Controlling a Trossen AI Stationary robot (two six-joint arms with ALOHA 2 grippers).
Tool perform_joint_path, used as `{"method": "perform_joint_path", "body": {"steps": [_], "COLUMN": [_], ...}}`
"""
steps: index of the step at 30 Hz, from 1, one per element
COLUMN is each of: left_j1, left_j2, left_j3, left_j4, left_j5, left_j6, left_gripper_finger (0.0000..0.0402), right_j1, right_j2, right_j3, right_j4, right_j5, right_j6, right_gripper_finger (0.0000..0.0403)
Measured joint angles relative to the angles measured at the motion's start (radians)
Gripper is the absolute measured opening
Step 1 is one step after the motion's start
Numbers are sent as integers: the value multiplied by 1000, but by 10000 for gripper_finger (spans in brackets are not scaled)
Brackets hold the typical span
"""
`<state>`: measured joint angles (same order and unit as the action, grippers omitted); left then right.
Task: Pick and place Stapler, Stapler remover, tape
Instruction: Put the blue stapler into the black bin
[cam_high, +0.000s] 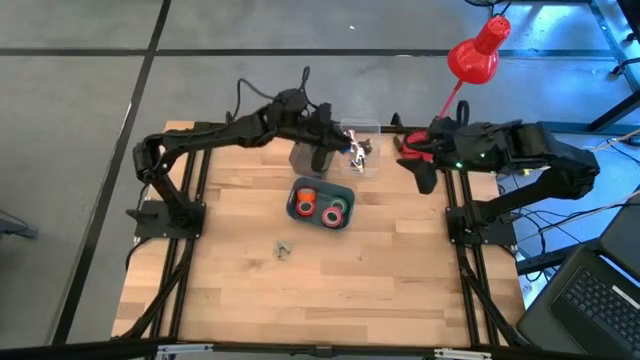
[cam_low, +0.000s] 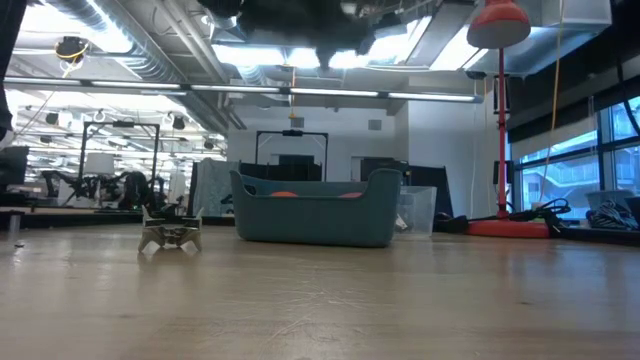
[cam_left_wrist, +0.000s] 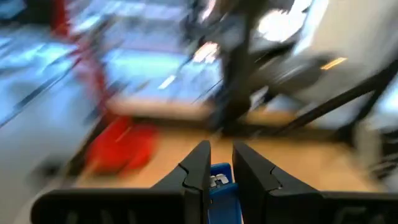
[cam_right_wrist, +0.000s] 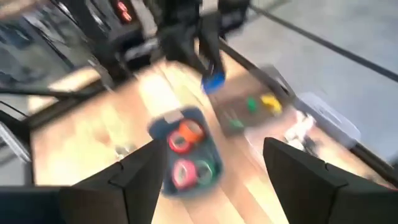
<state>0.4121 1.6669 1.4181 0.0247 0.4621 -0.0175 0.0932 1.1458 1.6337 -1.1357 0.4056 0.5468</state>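
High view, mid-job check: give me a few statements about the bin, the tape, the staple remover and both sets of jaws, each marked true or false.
1. The blue bin holds several tape rolls. True.
2. The left gripper is empty. False: its jaws are shut on a small blue block, up by the clear container.
3. The right gripper has its jaws wide apart with nothing between them. True.
4. The staple remover lies inside the bin. False: it sits on the bare table top, apart from the bin and nearer the front edge.
5. The red lamp stands in the middle of the table. False: it is off the table's far right corner.
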Motion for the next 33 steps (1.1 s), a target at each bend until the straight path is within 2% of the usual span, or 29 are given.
{"method": "perform_joint_path", "body": {"steps": [5,9,13,18,23,33], "left_j1": [98,189,237,235,229,229], "left_j2": [7,72,165,270,330,380], "left_j3": [-2,-2,-2,-3,-2,-2], "left_j4": [-277,-375,-395,-410,-462,-499], "left_j5": [-196,-195,-181,-148,-184,-235], "left_j6": [109,89,34,-31,-32,-15], "left_gripper_finger": [44,44,44,44,44,49], "right_j1": [0,0,0,0,0,0], "right_j2": [-11,-10,-8,-8,-8,-8], "right_j3": [0,-1,-1,-1,-1,-1], "right_j4": [-146,-161,-164,-182,-189,-189], "right_j5": [56,99,120,121,119,123], "right_j6": [75,70,55,74,78,78], "right_gripper_finger": [271,271,271,271,271,271]}}
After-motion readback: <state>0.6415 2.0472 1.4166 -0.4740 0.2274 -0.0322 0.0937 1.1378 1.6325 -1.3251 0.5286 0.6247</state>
